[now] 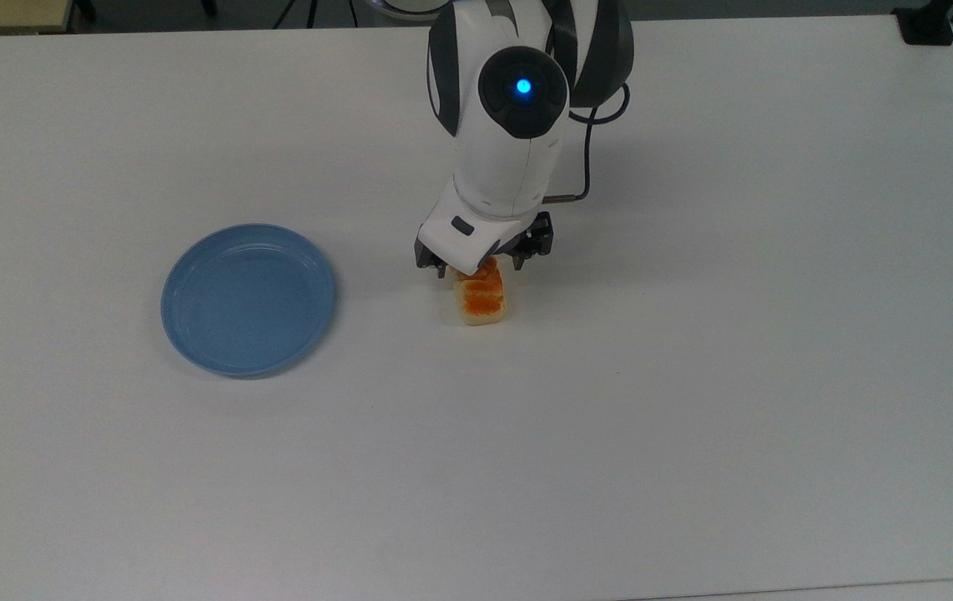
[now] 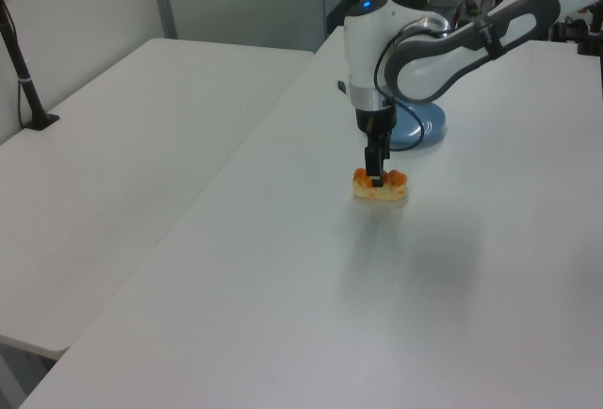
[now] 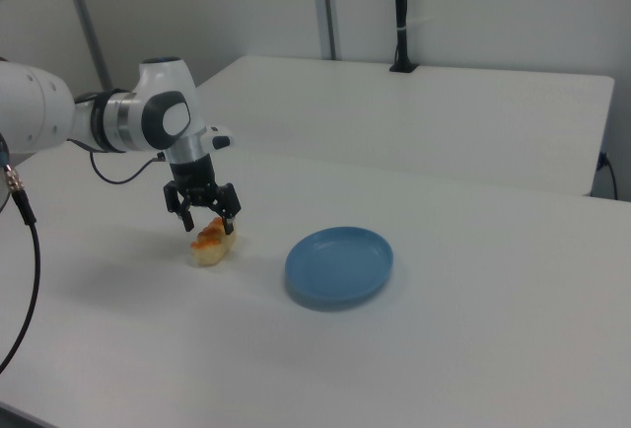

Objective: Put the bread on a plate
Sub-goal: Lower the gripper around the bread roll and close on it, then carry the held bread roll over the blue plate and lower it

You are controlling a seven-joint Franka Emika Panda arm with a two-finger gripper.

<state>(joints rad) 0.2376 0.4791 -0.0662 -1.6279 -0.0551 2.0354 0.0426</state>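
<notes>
The bread is a small orange-topped loaf with pale sides, lying on the white table near the middle of the top view. My gripper has come down over the loaf's far end and is open, one finger on each side of it. In the left view the gripper stands right on top of the bread. In the right view the fingers straddle the bread under the gripper. The empty light-blue plate lies to the top view's left of the loaf.
The arm partly hides the plate in the left view; the plate is whole in the right view. A black clamp sits at the table's far right corner. A second white table with a black post stands alongside.
</notes>
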